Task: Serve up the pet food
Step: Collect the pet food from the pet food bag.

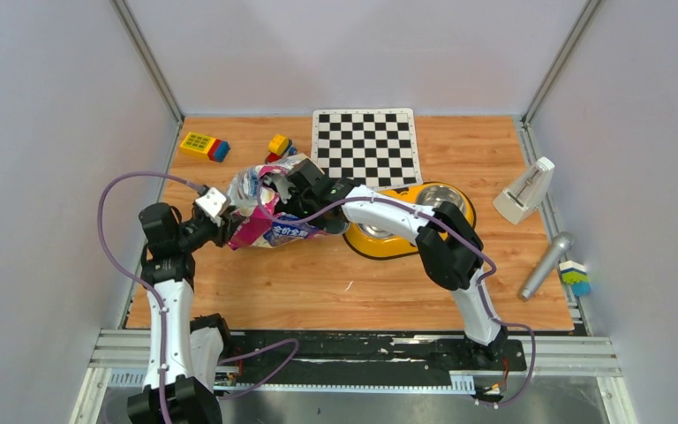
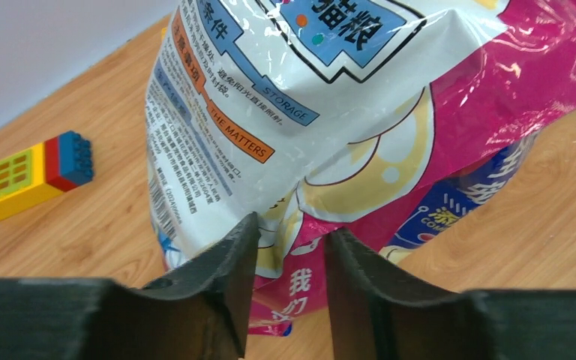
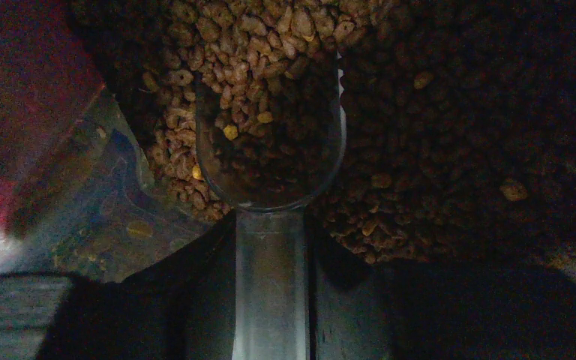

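Two hands: left hand (image 2: 289,241) is open at the bag (image 2: 330,112), right hand (image 3: 270,234) clamps a scoop (image 3: 270,300) pointing into kibble (image 3: 435,150).

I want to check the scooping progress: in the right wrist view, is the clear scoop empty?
No, the clear scoop has brown pellets of pet food lying in its bowl.

cat food bag (image 1: 269,225) against left pincer (image 2: 289,236), yellow bowl (image 1: 380,253) beside, near table (image 1: 318,291) open

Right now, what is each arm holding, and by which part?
Left gripper: nothing, its fingers are open at the cat food bag. Right gripper: clear scoop, by its handle, bowl in the kibble.
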Controlling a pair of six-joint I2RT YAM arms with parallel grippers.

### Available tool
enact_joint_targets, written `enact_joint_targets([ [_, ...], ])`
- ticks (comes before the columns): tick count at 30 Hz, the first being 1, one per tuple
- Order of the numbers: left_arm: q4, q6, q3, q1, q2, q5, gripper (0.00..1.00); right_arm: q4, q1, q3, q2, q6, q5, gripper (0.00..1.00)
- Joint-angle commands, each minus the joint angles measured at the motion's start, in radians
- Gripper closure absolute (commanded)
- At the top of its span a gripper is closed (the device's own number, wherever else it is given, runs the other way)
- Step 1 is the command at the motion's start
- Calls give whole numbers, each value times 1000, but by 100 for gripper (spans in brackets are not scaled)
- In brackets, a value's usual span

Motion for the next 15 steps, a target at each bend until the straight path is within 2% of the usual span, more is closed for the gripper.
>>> enact_joint_targets([
  [1,-36,47,30,6,10,95,45,-3,2,-15,53,15,19,100],
  [5,-10,54,19,6,16,82,36,-4,2,-20,50,13,20,100],
  [9,89,29,-15,0,36,57,37,-6,3,-19,46,7,15,100],
  [11,113,41,-26,-24,50,30,43,-8,2,-14,46,8,11,100],
  [14,120,79,-37,-92,69,-15,70,-11,2,-5,51,12,0,100],
  [15,121,83,-39,-103,71,-24,75,-15,2,-2,53,13,-4,100],
])
